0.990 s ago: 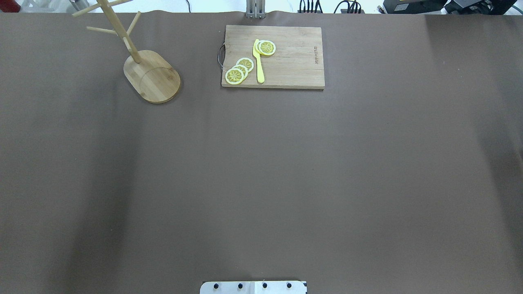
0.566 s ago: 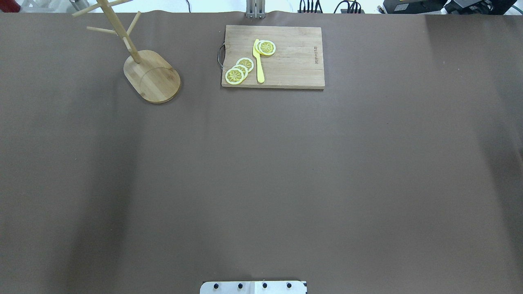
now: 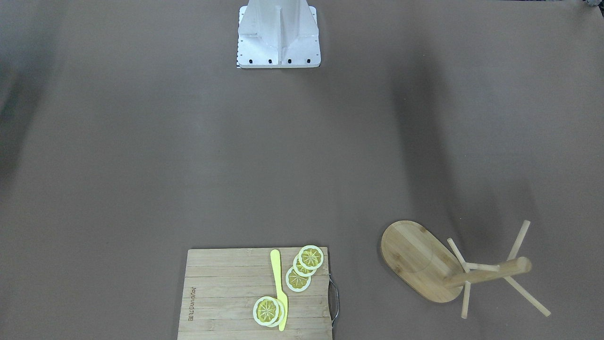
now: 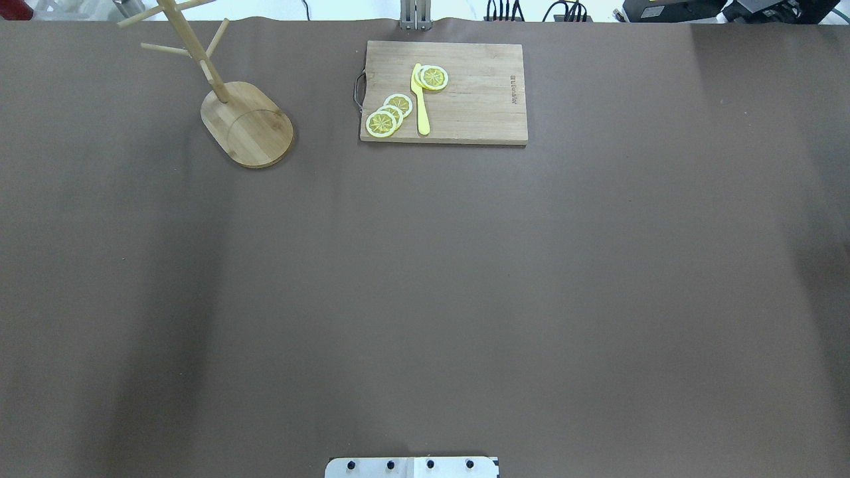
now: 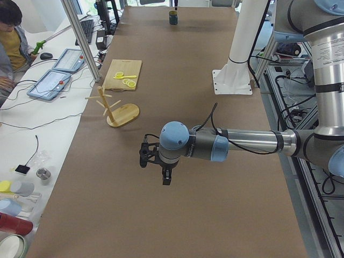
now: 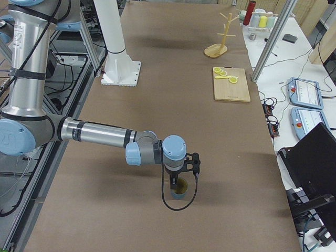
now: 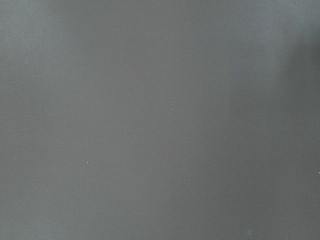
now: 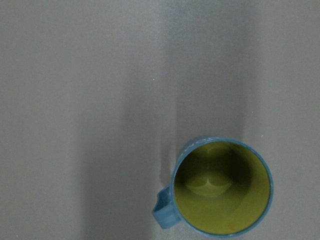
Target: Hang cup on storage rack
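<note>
The cup stands upright on the brown table, blue with a yellow-olive inside, its handle toward the lower left of the right wrist view. It also shows in the exterior right view and, small, at the far end of the exterior left view. My right gripper hangs just above it; I cannot tell if it is open or shut. The storage rack stands at the far left, also seen in the front-facing view. My left gripper hovers over bare table; I cannot tell its state.
A bamboo cutting board with lemon slices and a yellow knife lies at the far middle. The white robot pedestal stands at the near edge. Tablets and an operator are beside the table.
</note>
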Controlling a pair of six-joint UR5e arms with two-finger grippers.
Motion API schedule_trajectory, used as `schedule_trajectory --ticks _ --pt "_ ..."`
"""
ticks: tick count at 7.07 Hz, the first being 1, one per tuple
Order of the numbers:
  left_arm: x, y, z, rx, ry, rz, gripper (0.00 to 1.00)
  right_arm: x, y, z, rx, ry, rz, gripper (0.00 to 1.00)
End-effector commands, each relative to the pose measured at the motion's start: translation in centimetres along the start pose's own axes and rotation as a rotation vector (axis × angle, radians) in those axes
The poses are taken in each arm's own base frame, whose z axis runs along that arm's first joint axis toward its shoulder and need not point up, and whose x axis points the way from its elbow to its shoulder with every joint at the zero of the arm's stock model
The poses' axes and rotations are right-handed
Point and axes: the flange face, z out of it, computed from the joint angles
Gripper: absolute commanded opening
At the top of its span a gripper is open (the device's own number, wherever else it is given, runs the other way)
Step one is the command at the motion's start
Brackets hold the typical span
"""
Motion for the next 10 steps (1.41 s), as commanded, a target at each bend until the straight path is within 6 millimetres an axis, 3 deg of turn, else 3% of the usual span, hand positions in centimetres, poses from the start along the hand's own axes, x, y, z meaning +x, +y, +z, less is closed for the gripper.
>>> schedule_trajectory --ticks 1,3,4,5,6,7,9,10 --pt "0.4 -0.1 -0.2 0.002 0.027 0.0 0.98 1.3 0.5 0.8 -0.014 0.031 0.016 1.0" --pt "0.5 -0.1 -0.3 0.003 0.029 0.002 0.98 3.2 -0.4 2.4 -0.041 0.055 0.048 0.99" --pt "0.5 -0.1 -0.3 0.005 0.029 0.004 0.98 4.1 -2.3 3.4 -0.058 0.05 0.067 0.99" --pt "0.6 -0.1 -0.4 0.006 0.029 0.005 0.98 5.6 -3.1 4.9 -0.085 0.05 0.095 0.98" --pt "0.7 -0.1 -0.5 0.012 0.029 0.012 0.98 5.9 -3.9 5.1 -0.088 0.048 0.099 0.97" --pt "0.7 -0.1 -0.5 0.014 0.03 0.014 0.98 6.1 -3.9 5.3 -0.093 0.05 0.104 0.93" --pt "1.2 -0.2 -0.8 0.019 0.031 0.022 0.98 6.3 -4.1 5.5 -0.097 0.052 0.107 0.7" --pt "1.2 -0.2 -0.8 0.019 0.031 0.022 0.98 6.7 -4.1 6.0 -0.106 0.051 0.115 0.71"
